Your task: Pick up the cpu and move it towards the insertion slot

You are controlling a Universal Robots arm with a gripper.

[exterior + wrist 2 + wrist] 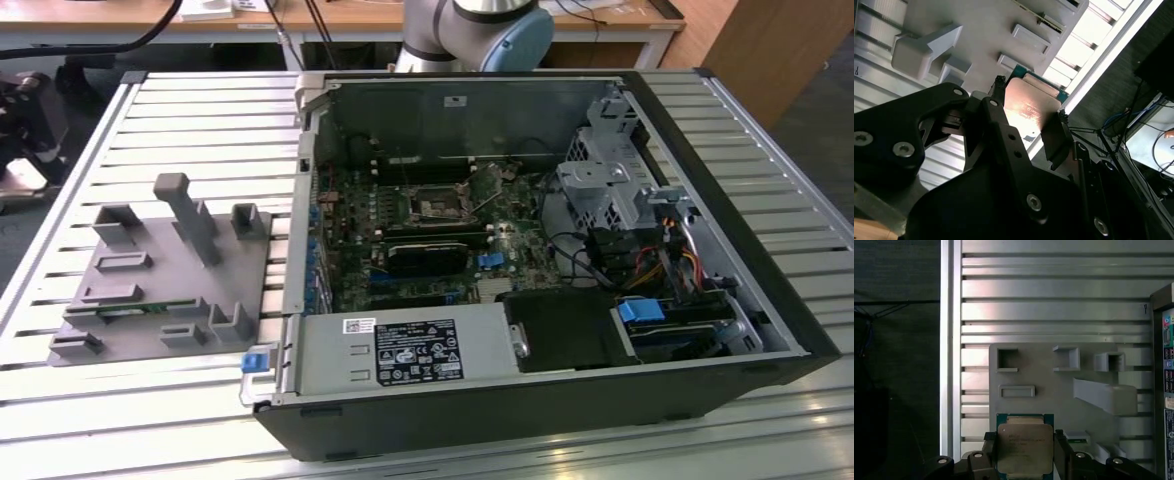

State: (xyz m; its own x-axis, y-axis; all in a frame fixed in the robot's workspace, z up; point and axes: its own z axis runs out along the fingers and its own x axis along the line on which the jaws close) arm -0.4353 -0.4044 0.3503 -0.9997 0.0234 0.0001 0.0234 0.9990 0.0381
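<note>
Slatted table (1054,290) is carrying the grey fixture (1054,390); just above it the gripper (1025,452) is pinching the cpu (1024,440), seemingly lifted clear. Travel to the insertion slot (438,206) is demanding a level hold.

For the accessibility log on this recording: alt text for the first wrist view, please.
The gripper holds the cpu by two opposite edges, its silvery top facing the camera. Behind it lies a grey fixture with raised pockets, resting on a slatted metal table.
</note>
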